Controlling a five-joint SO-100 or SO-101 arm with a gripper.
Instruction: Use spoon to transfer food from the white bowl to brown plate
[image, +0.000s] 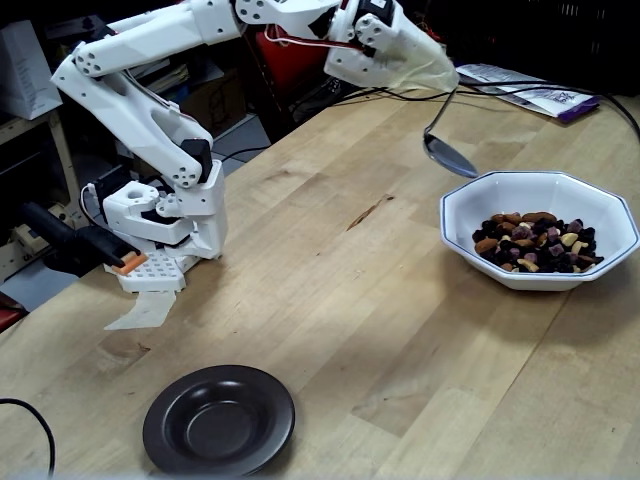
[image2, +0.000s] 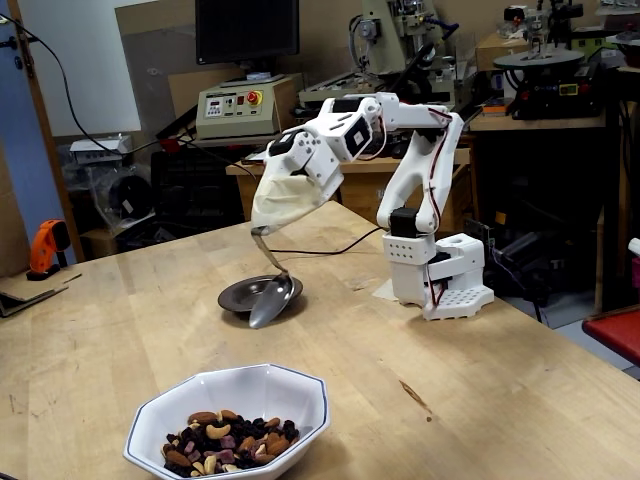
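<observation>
Arm stretched far forward from its base, wrist pitched down. Gripper (image: 425, 70) is wrapped in pale cloth or tape, so the jaws are hidden; cannot tell their set directly, though the spoon (image: 448, 152) hangs from it and is evidently held. Handle runs down out of the wrap, spoon bowl lowest, tipped toward the white bowl (image: 470, 205). In a fixed view (image2: 268, 300) the spoon looks empty and hangs clear above the table. Key relation: spoon tip sits just outside the white bowl's near rim, slightly above it; the food (image: 537, 242) lies beyond, past the rim, spread across the middle of the well. Judgement: the scoop needs more reach over the rim, then a dip. Plate (image: 218, 418) is empty, well apart, near the table's opposite edge.
</observation>
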